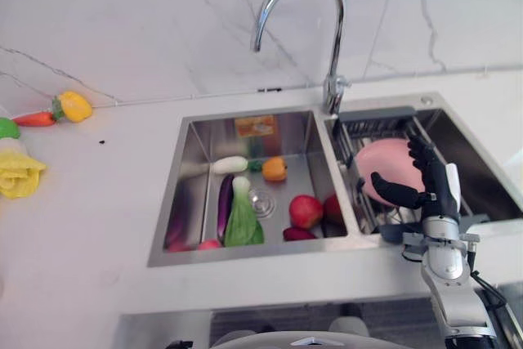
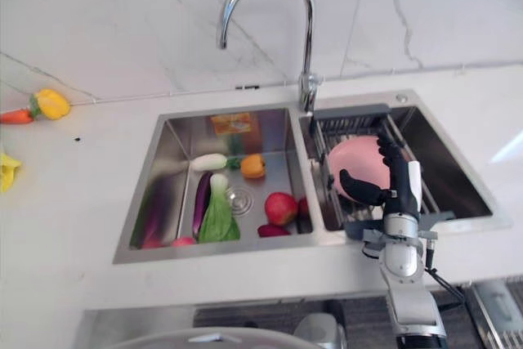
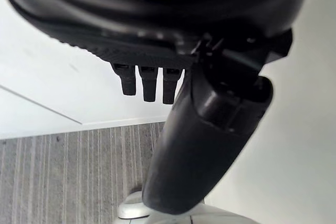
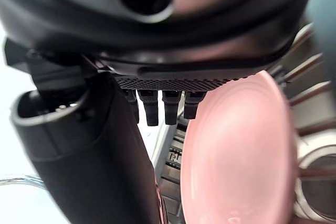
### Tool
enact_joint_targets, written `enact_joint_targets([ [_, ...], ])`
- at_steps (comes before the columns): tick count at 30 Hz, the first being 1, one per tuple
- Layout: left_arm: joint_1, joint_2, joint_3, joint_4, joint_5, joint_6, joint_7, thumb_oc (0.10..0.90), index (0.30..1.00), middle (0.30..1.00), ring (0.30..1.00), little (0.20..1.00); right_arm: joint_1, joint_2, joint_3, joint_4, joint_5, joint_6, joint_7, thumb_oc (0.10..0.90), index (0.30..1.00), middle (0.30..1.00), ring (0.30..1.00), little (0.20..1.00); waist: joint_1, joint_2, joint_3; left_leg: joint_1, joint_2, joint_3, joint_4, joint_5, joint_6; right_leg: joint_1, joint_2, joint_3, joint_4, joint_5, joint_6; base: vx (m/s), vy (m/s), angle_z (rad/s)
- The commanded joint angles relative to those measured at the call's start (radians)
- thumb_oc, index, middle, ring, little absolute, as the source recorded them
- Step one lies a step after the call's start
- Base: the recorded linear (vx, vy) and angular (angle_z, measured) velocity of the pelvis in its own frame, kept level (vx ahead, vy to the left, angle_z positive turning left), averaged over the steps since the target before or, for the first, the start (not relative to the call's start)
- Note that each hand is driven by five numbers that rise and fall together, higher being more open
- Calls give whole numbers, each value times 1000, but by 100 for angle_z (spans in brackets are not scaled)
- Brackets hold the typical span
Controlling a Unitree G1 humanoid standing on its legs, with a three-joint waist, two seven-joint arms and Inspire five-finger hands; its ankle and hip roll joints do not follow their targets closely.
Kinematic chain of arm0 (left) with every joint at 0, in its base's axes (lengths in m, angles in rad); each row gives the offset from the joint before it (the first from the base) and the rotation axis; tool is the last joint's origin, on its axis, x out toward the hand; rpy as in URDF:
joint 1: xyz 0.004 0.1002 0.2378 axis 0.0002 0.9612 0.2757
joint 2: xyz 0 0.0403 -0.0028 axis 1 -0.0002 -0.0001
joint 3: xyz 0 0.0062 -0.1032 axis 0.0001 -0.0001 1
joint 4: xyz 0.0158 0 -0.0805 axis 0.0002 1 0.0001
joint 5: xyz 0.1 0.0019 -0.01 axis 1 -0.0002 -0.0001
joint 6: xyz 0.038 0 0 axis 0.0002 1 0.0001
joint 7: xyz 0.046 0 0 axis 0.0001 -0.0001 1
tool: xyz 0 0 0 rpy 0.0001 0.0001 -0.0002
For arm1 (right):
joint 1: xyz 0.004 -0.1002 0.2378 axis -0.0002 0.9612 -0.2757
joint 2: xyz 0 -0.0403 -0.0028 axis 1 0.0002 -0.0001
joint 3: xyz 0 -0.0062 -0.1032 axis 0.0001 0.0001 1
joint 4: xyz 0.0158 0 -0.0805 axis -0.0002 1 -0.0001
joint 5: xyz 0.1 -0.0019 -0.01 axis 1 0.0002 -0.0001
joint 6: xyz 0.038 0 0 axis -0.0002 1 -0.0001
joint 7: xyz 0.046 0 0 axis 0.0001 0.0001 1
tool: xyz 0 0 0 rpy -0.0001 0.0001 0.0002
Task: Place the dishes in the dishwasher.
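- The pink plate (image 1: 386,167) lies in the rack (image 1: 384,124), at 3 o'clock of the sink (image 1: 245,181).
- The right hand (image 1: 421,179) hovers beside it, fingers spread, holding nothing.
- Good practice: bring thumb and fingers around the rim squarely before pinching.

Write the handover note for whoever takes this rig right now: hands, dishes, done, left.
Right hand: open, fingers and thumb spread at the pink plate, no grip closed yet.
Left hand: idle in its wrist view, fingers straight, holding nothing, above a striped floor.
The plate lies in the wire dish rack set in the right basin of the sink. The left basin holds toy vegetables and fruit under the faucet.
Done: nothing moved that the views show.
Left: grasp the plate, lift it out, carry it to the dishwasher.
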State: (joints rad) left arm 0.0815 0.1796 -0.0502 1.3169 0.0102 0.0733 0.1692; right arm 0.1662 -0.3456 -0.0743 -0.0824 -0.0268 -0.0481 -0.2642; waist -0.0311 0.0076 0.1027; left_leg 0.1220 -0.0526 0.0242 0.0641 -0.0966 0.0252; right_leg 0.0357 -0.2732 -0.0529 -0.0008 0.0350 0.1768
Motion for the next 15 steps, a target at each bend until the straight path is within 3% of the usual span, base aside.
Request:
enact_joint_targets([
  [1, -16, 9, 12, 16, -6, 2, 13, 800, 900, 900, 900, 900, -97, -52, -89, -102, 26, -89, -9, 800, 900, 900, 900, 900, 4, 26, -35, -1, 137, 3, 52, -110, -65, -50, 49, -16, 93, -80, 18, 47, -182, -13],
  [4, -23, -8, -9, 24, -4, 3, 1, 800, 900, 900, 900, 900, -99, -81, -82, -115, 43, -94, 21, 800, 900, 900, 900, 900, 4, 32, -52, 11, 196, -7, 1, -64, -95, -22, 104, -36, 62, -107, -10, 58, -262, -13],
  [13, -52, -19, -53, 8, 20, 2, -17, 800, 900, 900, 900, 900, -96, -127, -86, -122, 52, -101, 60, 800, 900, 900, 900, 900, -14, 45, -63, 29, 234, -14, -75, -13, -120, 15, 144, -66, 22, -126, -30, 8, -86, 2],
  [15, -64, -21, -68, 0, 47, -3, -34, 800, 900, 900, 900, 900, -93, -175, -93, -113, 17, -92, 89, 800, 900, 900, 900, 900, -20, 50, -67, 38, 234, -6, -104, -1, -123, 31, 145, -76, -9, -117, -28, 0, 0, 0],
])
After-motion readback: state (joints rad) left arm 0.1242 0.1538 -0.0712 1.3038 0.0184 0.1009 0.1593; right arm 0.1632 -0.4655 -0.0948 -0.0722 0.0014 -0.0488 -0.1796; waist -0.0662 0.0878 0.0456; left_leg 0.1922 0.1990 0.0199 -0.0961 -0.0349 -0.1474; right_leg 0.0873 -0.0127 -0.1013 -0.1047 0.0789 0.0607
